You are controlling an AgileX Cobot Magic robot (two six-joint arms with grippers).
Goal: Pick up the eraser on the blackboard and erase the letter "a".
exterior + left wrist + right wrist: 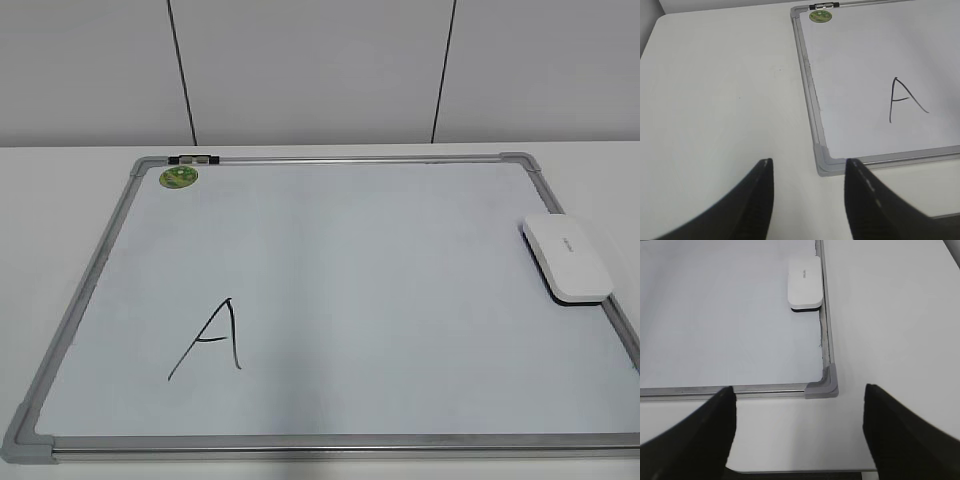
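The blackboard [350,280], a white board with a silver frame, lies flat on the table; it also shows in the left wrist view [865,60] and the right wrist view [715,315]. The white eraser [568,255] lies on it at the right edge, near the frame [804,284]. No small cursive "a" shows; the only writing is a large capital "A" [212,340] at the front left [905,97]. My left gripper [810,162] is open and empty over the table, off the board's front left corner. My right gripper [798,388] is open and empty off the front right corner. Neither shows in the exterior view.
A round green sticker [179,177] sits at the board's far left corner [820,15], beside a small clip on the frame [194,159]. White table surrounds the board [715,100]. A grey panelled wall [320,70] stands behind the table.
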